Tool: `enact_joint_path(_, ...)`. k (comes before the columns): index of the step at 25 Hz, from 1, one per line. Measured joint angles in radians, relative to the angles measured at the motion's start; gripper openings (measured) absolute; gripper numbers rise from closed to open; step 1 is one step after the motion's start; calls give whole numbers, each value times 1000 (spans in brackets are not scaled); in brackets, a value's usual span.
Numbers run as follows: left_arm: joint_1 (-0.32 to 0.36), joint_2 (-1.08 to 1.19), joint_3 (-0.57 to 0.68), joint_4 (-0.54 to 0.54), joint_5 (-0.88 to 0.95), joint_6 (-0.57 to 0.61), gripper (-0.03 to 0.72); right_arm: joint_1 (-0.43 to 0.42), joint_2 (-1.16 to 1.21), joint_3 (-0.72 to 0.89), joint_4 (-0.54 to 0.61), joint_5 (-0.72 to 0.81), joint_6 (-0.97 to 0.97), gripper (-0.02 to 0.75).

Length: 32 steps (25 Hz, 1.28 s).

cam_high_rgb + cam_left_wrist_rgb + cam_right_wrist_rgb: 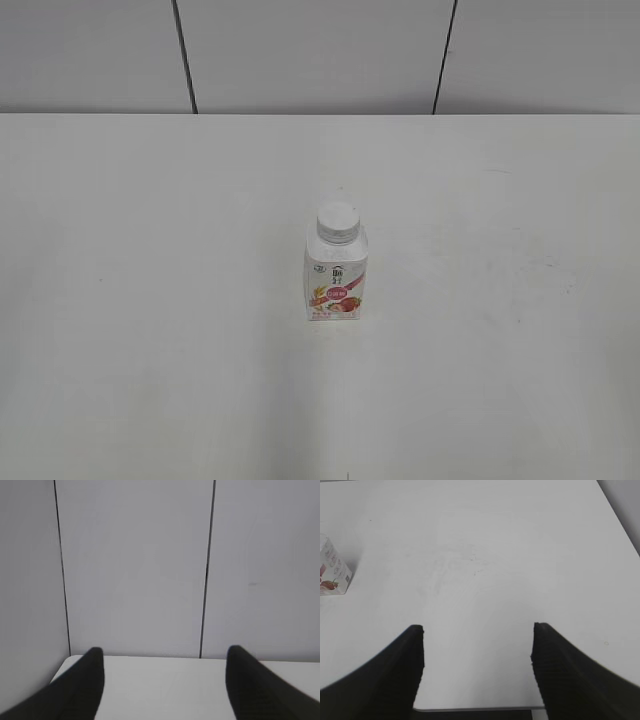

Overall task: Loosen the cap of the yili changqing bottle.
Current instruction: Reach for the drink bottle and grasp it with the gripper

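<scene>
The yili changqing bottle (336,272) stands upright in the middle of the white table, white with a pink-red fruit label. Its white cap (338,222) sits on the neck. Only the bottle's lower corner shows at the left edge of the right wrist view (332,572). Neither gripper shows in the exterior view. My left gripper (165,655) is open and empty, facing the back wall over the table's far part. My right gripper (477,630) is open and empty, above the table near one edge, well apart from the bottle.
The white table (150,300) has a grey panelled wall (310,50) with dark vertical seams behind it. In the left wrist view the table's edge (475,709) runs just below the fingertips, with a rounded corner at lower left.
</scene>
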Motion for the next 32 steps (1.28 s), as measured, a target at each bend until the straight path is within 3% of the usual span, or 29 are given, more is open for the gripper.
enact_joint_path(9,0,153,25,0,-198,0,470,0,0,0,1,0,0,533)
enact_joint_path(28,0,963,56,-10,-895,0,470,0,0,0,3,0,0,533)
enact_joint_path(32,0,1097,56,69,-1009,-61,470,0,0,0,3,0,0,533)
